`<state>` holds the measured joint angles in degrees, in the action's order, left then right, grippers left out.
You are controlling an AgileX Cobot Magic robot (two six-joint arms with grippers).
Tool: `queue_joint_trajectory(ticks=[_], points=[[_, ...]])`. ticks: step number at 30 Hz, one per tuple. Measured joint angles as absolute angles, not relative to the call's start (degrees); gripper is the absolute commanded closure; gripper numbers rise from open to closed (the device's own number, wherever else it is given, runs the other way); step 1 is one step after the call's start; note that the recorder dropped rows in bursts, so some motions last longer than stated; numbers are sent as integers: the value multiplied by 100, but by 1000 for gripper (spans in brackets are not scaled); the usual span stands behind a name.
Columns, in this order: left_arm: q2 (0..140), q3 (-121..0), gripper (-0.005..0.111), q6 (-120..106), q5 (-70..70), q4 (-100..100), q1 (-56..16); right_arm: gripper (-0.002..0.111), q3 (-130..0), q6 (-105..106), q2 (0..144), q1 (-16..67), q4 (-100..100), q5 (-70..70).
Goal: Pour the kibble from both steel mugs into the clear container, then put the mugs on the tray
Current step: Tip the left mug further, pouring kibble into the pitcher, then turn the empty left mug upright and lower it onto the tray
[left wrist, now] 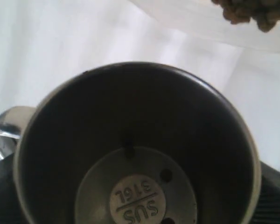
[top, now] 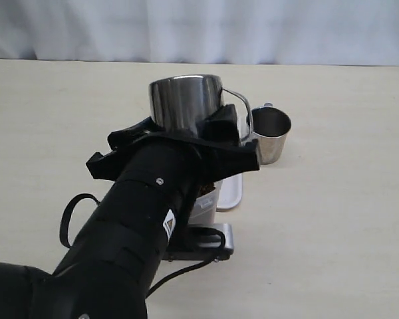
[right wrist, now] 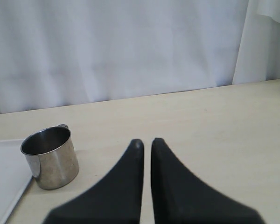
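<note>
Left fingers point(top: 227, 123): wide apart, gripping a tipped shiny steel mug point(top: 185, 101) with a few kibble pieces inside, raised near the white rectangular tray point(top: 231, 193).
Right fingers point(right wrist: 126, 191): I see them pressed together, empty.
Second steel mug point(top: 272, 135): upright on the counter point(top: 332, 219), beside the tray.

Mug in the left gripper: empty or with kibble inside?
With a few pieces of kibble inside. Looking into the mug, the left wrist view shows dark walls and the stamped base, with a few dark pellets; more kibble lies beyond its rim.

- The left arm point(top: 133, 226), left hand point(top: 185, 127) gripping the raised steel mug point(top: 185, 100), blocks the middle over the clear container point(top: 205, 207) and tray point(top: 230, 193).
- The second steel mug point(top: 271, 135) stands just beside the tray.
- The bench point(top: 346, 226) lies open right of it.
</note>
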<state>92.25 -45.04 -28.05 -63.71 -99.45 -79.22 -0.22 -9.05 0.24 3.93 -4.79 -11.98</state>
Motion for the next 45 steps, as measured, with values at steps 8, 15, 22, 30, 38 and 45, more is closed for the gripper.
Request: queue_joint_trajectory(ticks=[8,15,22,30,38,45], points=[[8168,-4504,107,68,-4911,-8961,-7197,104,-22,-905,24,393,-479,-1198],[7247,-4504,107,119,-1232,-6792,-4795,104,-22,-905,24,393,-479,-1198],[7890,-4508,107,1409,2417,-6043,-2643,104,-22,-905,24,393,-479,-1198],[9867,-4522,107,1853,4928,-5666,-1622,104,-22,-905,24,393,-479,-1198],[11193,-5102,107,1546,5406,-4781,-1403,104,-22,-905,24,393,-479,-1198],[11976,-5798,107,2127,5251,-4982,-1403,104,-22,-905,24,393,-479,-1198]])
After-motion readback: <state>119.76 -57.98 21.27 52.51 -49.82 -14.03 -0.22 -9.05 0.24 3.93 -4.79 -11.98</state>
